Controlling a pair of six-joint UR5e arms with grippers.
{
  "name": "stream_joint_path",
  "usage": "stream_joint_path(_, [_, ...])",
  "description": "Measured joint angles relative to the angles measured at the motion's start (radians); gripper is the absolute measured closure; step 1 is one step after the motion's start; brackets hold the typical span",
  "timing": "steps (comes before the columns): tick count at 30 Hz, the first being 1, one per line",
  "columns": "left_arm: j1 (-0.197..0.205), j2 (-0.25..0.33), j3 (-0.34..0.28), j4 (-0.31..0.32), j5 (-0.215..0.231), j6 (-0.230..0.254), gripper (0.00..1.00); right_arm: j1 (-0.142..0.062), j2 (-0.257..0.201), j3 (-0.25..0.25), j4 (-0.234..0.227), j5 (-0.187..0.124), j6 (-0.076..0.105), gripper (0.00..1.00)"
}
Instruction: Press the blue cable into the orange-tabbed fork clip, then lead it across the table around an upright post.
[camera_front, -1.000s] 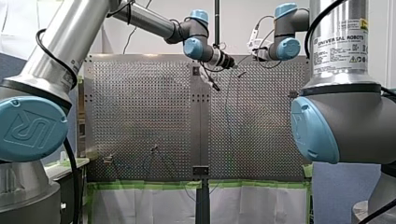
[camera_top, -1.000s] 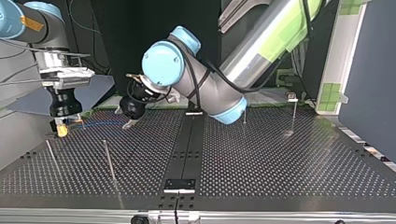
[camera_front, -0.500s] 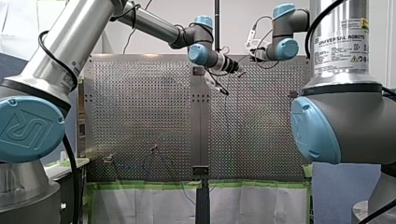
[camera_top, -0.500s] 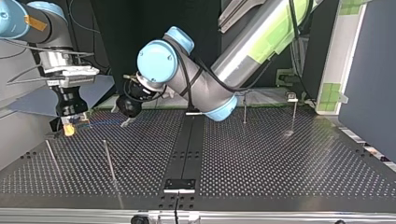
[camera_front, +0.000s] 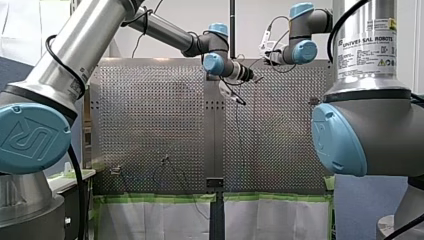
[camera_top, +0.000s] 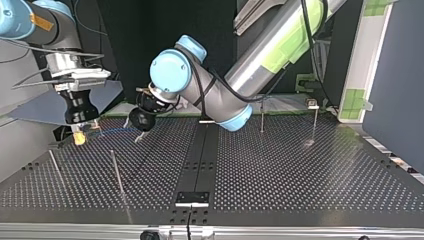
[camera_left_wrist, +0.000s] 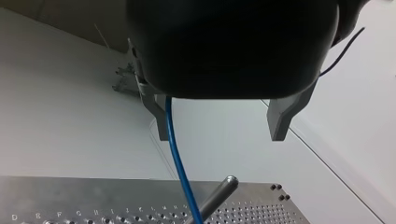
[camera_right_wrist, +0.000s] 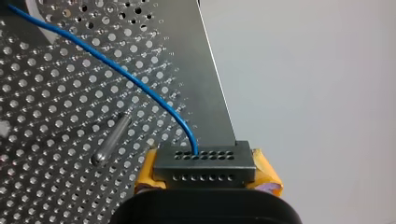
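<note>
The perforated steel bench (camera_top: 300, 170) has a black centre strip (camera_top: 200, 155). Both silver, blue-jointed arms work at the top view's left of that strip. My left arm (camera_top: 260, 50) reaches over it, and my right arm (camera_top: 40, 25) is farther out. Two thin steel rods (camera_top: 117, 172) stand on the same side. My left claw (camera_left_wrist: 219, 135) gapes wide. My right claw (camera_top: 79, 135) is closed, its yellow pads gripping a dark holed block (camera_right_wrist: 205, 163). The thin blue cable (camera_right_wrist: 126, 77) leaves that block, runs lengthwise toward the strip, and passes just inside one left finger, beside a round-tipped steel post (camera_left_wrist: 215, 196).
</note>
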Motion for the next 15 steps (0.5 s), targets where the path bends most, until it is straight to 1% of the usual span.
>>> stream_joint_path(5, [0.000, -0.004, 0.000, 0.018, 0.001, -0.014, 0.00, 0.003, -0.001, 0.000, 0.000, 0.000, 0.000, 1.00])
stream_joint_path(10, [-0.003, -0.034, 0.001, 0.026, 0.013, -0.025, 0.00, 0.004, -0.001, 0.000, -0.001, 0.000, 0.001, 1.00])
stream_joint_path(15, [0.000, -0.048, 0.003, 0.031, 0.017, -0.027, 0.00, 0.005, -0.001, 0.000, 0.000, 0.000, 0.000, 1.00])
